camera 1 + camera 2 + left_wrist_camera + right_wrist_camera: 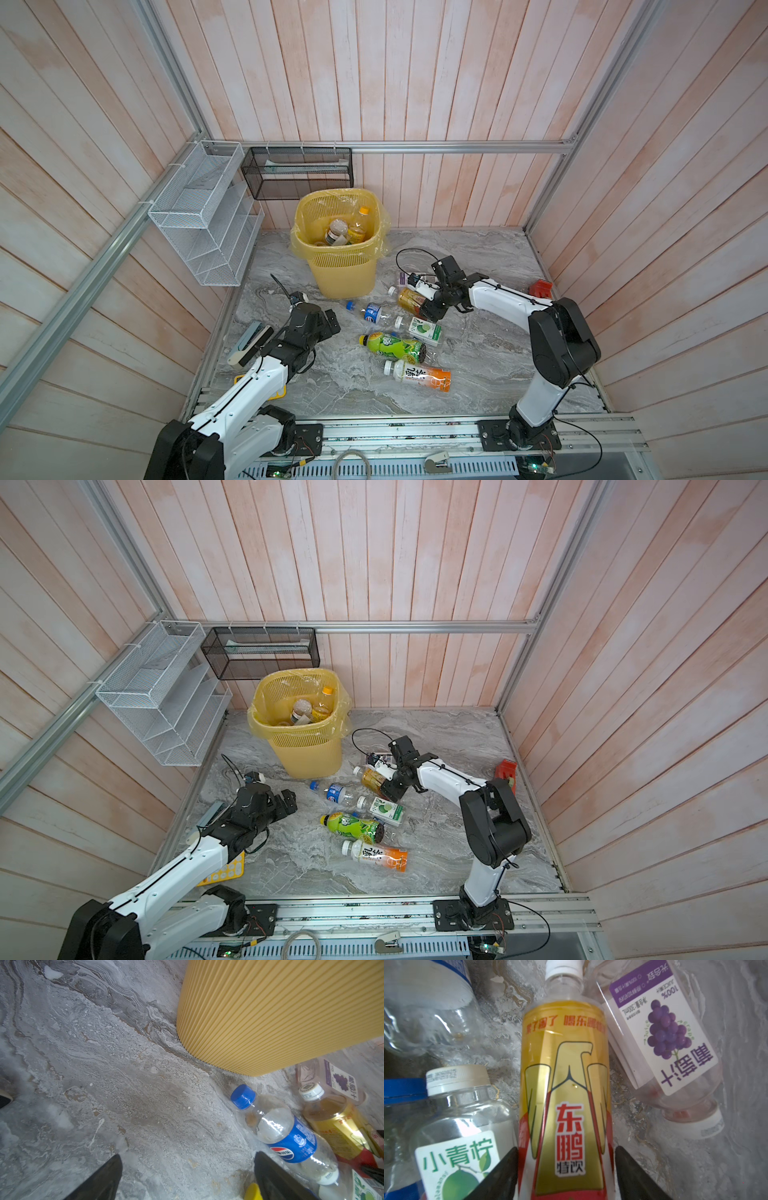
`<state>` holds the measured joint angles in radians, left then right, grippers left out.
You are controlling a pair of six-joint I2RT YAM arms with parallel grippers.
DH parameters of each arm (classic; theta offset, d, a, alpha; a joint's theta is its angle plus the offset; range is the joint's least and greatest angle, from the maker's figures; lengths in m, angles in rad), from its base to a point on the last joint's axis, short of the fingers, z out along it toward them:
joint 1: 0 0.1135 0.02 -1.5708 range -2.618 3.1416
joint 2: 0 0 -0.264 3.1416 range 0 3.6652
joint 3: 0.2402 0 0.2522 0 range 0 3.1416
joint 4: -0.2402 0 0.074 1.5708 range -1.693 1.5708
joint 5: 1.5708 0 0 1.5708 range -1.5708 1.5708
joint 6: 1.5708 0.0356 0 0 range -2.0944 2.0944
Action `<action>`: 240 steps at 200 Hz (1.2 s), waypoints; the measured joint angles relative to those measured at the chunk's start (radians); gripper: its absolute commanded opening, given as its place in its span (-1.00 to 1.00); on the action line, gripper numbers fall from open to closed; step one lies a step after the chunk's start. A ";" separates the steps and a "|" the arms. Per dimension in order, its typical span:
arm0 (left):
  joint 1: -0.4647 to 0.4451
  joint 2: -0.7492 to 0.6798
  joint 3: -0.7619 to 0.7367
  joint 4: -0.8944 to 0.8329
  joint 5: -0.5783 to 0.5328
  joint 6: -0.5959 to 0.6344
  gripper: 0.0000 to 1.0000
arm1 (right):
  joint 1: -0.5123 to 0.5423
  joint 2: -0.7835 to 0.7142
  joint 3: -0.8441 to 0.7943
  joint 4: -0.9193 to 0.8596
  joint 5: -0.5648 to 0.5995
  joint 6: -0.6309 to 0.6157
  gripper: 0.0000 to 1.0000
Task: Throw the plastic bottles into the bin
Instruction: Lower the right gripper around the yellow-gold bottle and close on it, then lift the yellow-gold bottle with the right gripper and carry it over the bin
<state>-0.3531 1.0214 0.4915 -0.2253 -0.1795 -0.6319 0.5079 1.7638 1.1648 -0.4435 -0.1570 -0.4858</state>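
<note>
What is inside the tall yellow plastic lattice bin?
Inside the yellow lattice bin, a yellow-capped amber bottle and a clear dark-labelled bottle show side by side. Whatever is deeper is hidden by them, its wall and the translucent yellow bag.

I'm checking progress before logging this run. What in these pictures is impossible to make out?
1) Bottle count inside the bin: in both top views its wall hides the lower ones.
2) Whether the right pincer actually presses the gold-label bottle: in the right wrist view the fingers are cut off by the frame edge.
3) Grape juice bottle: in both top views it is mostly behind the right arm's wrist.
</note>
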 measured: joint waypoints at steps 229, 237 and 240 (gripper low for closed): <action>0.000 0.014 0.000 0.001 -0.005 -0.001 0.99 | -0.021 -0.185 -0.044 0.016 -0.087 0.058 -0.03; 0.000 0.010 0.000 0.000 -0.007 -0.001 1.00 | -0.034 -0.228 -0.063 0.036 -0.100 0.070 -0.03; 0.001 0.008 0.000 0.000 -0.008 -0.002 1.00 | -0.039 -0.245 -0.069 0.043 -0.103 0.076 -0.03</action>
<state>-0.3523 1.0294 0.4915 -0.2249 -0.1879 -0.6334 0.4694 1.5192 1.0962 -0.4000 -0.2604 -0.4103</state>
